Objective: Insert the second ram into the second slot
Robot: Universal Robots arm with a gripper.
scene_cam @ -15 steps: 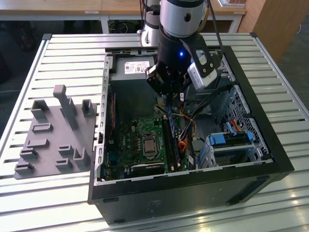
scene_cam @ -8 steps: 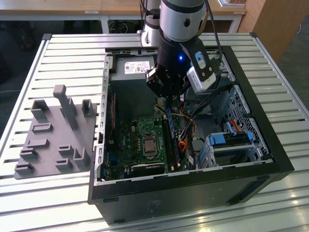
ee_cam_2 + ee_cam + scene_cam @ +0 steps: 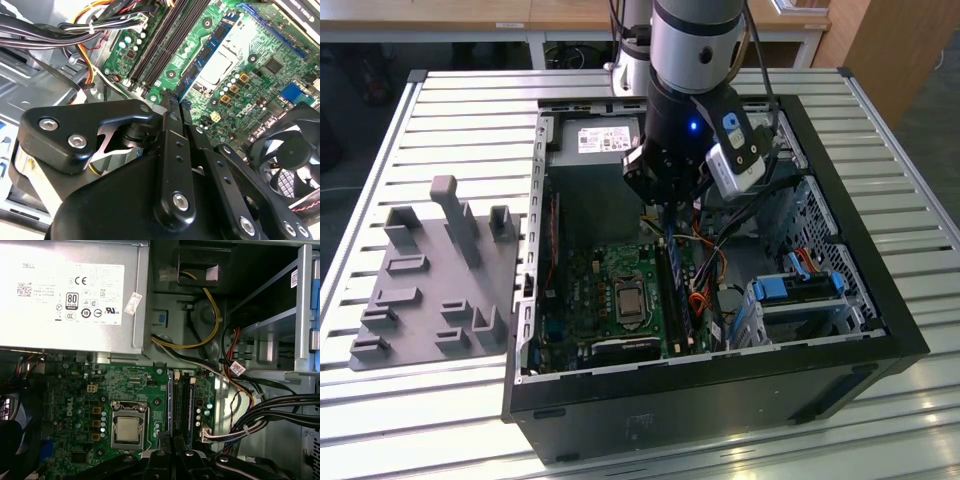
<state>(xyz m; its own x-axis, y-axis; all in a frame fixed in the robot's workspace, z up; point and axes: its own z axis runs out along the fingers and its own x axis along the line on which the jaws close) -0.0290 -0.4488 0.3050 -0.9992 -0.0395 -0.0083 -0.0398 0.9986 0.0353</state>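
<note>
Exterior view, starting from its left: a grey fixture tray [image 3: 430,290] with a few upright pegs lies on the slatted surface [image 3: 460,110], just beside the open computer case [image 3: 720,372]. Inside the case, the power supply [image 3: 600,150] sits at the far end and the green motherboard [image 3: 585,290] lies flat below it, with the processor socket [image 3: 628,298] near its middle. Just past the socket toward the exterior view's right, the second ram [image 3: 678,295] is held on edge above the bank of memory slots, not yet in a slot as far as I can tell. The arm [image 3: 690,60] comes straight down over it, and the gripper [image 3: 667,215] is at about the stick's middle. In the second wrist view the two fingers [image 3: 169,115] are drawn in tight, with a sliver of the blue stick showing between their tips, so the gripper looks clamped there. In the first wrist view the stick's thin blue edge runs in between the fingertips. The stick is not yet pressed home. Farther to the exterior view's right come a tangle of cables [image 3: 705,265] and the drive bay with its blue latches [image 3: 800,285].
</note>
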